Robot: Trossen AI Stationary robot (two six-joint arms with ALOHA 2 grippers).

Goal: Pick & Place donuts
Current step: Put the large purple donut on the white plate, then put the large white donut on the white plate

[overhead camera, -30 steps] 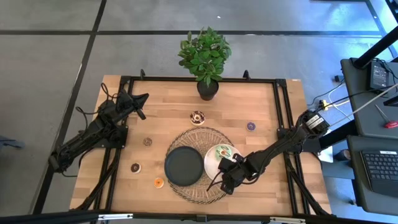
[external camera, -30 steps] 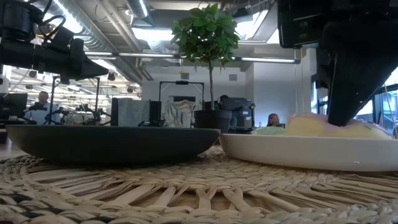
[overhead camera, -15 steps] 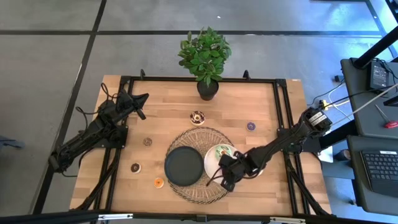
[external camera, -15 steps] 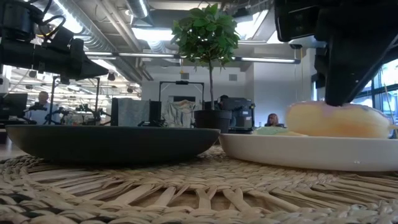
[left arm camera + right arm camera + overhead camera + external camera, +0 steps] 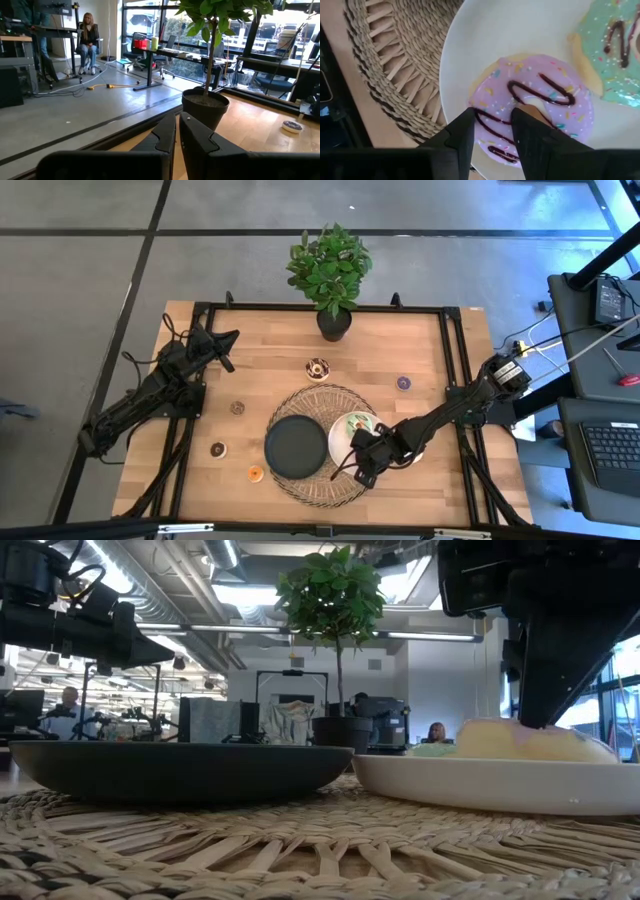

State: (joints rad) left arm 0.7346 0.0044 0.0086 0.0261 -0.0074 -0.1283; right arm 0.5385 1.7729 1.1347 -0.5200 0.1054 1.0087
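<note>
Standing here watching this one and I'd say it's about a quarter done, maybe a bit more. The white plate (image 5: 340, 442) on the wicker mat (image 5: 318, 405) in the middle of the desk (image 5: 270, 350) is holding two donuts: a green-iced donut (image 5: 615, 55) and a pink-iced donut (image 5: 535, 105) with chocolate squiggles, lying just beside each other.

The right pincer (image 5: 492, 132) is hanging right over the pink one, at the side of the white plate nearer the front edge of the desk. One finger is sitting in the donut's hole and the other at its outer rim, so the fingers are straddling the ring. Whether it's actually gripping or just letting go, I can't tell from here. In the low view the donut looks like it's resting on the plate, so my guess is it's being dropped off.

The black plate (image 5: 296, 446) next to it has nothing on it as far as I can see.

What's left: five donuts are sitting loose on the desk. There's a chocolate donut (image 5: 318, 367) near the potted plant (image 5: 330, 275), a purple donut (image 5: 403, 382) toward the right edge, a brown donut (image 5: 237, 408) left of the mat, another dark donut (image 5: 217, 449), and an orange donut (image 5: 255, 473) near the front edge.

The left pincer (image 5: 177, 132) is parked up by the back left corner, fingers pressed together, holding nothing.
</note>
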